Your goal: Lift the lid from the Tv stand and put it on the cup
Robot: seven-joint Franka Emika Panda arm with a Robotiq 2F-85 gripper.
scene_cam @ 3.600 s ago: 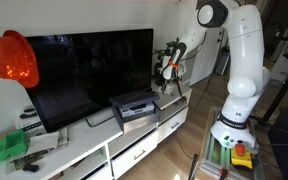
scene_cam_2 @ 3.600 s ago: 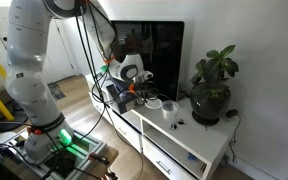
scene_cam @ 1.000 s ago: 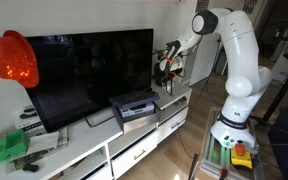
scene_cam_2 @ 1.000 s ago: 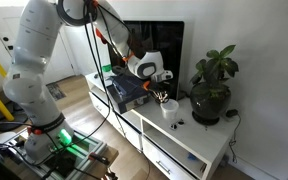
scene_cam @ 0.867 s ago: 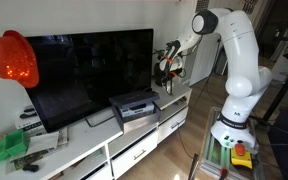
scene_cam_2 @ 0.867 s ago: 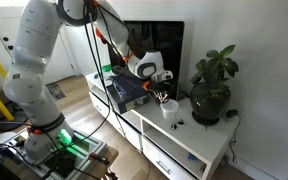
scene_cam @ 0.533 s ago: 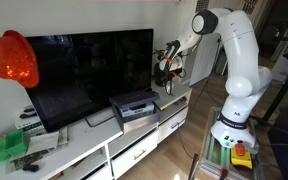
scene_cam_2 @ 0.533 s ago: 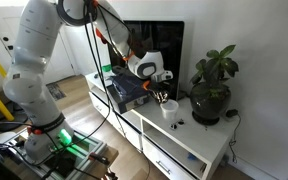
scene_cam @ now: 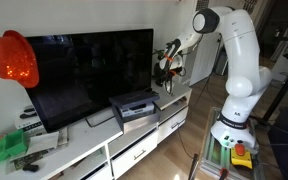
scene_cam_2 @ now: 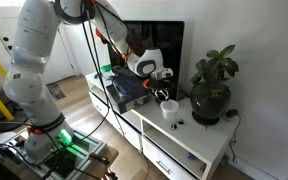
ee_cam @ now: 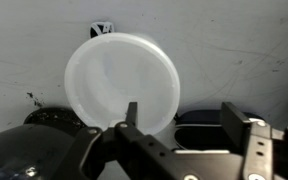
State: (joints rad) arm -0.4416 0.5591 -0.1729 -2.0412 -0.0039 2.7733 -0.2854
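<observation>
The white round lid fills the middle of the wrist view, lying flat and free of the fingers. In an exterior view it sits on top of the white cup, which stands on the long white Tv stand between the black box and the plant. My gripper hangs just above the cup and is open; the lid lies off to one side of its left finger, and nothing is between the jaws. In both exterior views the gripper is at the stand's plant end.
A black television stands on the Tv stand, with a black box in front of it. A potted plant is right beside the cup. A red object and green items sit at the far end.
The jaws have opened from shut and let go of the lid, which now rests on the cup. The arm has moved sideways and a little up.
</observation>
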